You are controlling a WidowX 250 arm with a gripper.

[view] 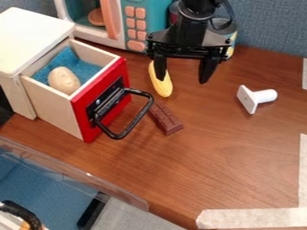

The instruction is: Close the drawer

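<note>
Arm [193, 13]: black; enters at the top edge, right of the middle, and hangs nearly upright over the rear of the tabletop [234, 166].
Gripper [183, 80]: points downward, its crossbar running roughly level from side to side; placed to the right of the drawer, apart from the handle.
Jaws: spread wide, nothing pinched; the one nearer the drawer overlaps the upper part of the corn in this view, contact undetermined.
Drawer [54, 108]: pulled out of the white cabinet [30, 38], standing open; red front, black loop handle [122, 135] turned toward the middle of the table.
Drawer contents: one potato [63, 80], pale tan, resting on blue cloth [89, 69].
Corn [163, 87]: yellow, lengthwise between drawer front and gripper.
Chocolate bar [166, 119]: brown, just below the corn, near the handle.
White piece [258, 96]: flat plate with a round stem, lying to the right.
Toy microwave [148, 5]: teal and white, pink buttons; behind the drawer.
Tape [258, 218]: pale strips, lower right.
</note>
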